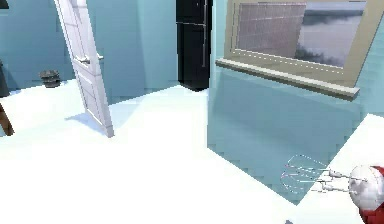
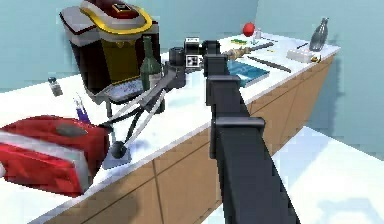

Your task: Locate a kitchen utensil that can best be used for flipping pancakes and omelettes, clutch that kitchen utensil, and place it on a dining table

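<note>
White countertop (image 2: 45, 100), coffee machine (image 2: 105, 50), gripper (image 2: 163, 86)

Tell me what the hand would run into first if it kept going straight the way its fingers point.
Probably the red toaster lying on the counter. The hand points toward the arm side view's lower left, and the toaster lies next in that line; whether the hand would pass above it is unclear.

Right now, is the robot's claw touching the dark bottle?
Cannot tell. In the arm side view the gripper sits close against the dark bottle, but neither contact nor a gap shows plainly.
</note>
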